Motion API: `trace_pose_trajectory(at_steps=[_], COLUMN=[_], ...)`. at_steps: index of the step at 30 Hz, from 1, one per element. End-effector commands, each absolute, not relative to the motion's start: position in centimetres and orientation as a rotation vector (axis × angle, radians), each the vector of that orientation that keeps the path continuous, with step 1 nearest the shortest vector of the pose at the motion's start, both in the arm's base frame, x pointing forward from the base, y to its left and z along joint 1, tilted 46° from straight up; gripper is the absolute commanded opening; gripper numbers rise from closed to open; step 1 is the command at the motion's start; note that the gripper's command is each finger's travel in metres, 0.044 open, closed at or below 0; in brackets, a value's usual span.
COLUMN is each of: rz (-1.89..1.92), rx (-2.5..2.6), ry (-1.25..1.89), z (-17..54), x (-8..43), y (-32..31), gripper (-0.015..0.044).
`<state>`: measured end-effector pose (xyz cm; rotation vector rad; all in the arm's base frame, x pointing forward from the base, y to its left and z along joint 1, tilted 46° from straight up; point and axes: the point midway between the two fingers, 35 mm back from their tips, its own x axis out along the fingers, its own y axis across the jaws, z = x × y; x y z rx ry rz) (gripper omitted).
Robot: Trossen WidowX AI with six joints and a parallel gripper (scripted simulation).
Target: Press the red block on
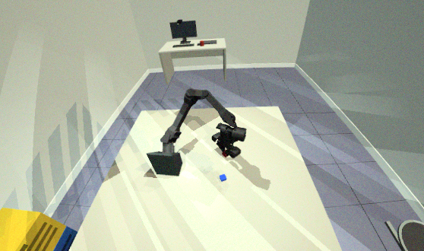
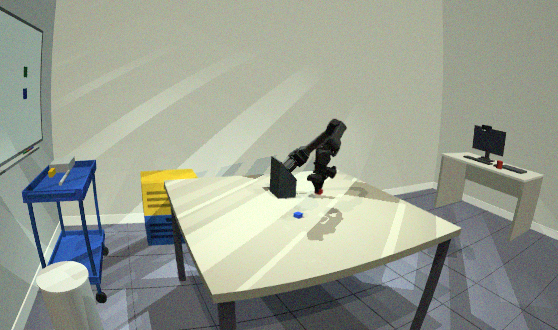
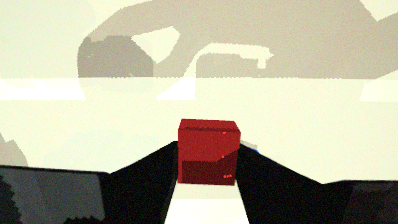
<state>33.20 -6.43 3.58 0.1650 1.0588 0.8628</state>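
On a pale table [image 1: 202, 205] [image 2: 266, 260], the end effector [image 1: 225, 154] [image 2: 319, 190] [image 3: 206, 149] grips the red block [image 1: 225, 154] [image 2: 320, 191] [image 3: 207, 152].

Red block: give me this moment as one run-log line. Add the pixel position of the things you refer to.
tool [image 1: 227, 152] [image 2: 318, 190] [image 3: 206, 149]: shut on red block [image 1: 225, 154] [image 2: 319, 191] [image 3: 207, 152] | blue block [image 1: 223, 177] [image 2: 298, 215] [image 3: 255, 150]: on table [image 1: 202, 228] [image 2: 266, 260] [image 3: 125, 115], apart from red | pressing: not done
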Motion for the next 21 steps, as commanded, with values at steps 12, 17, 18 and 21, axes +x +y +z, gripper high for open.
trace_pose_trajectory(at_steps=[12,17,18,21], rz=[0.766,0.728,0.72,0.697], rx=[0.316,0.373,0.385,0.418], ry=[1.146,1.173,1.179,1.194], z=[-2.9,-5.2,-5.6,-6.8], x=[32.4,31.9,31.8,31.5], y=[-7.9,-8.2,-8.3,-8.4], gripper=[0.0,0.0,0.0,0.0])
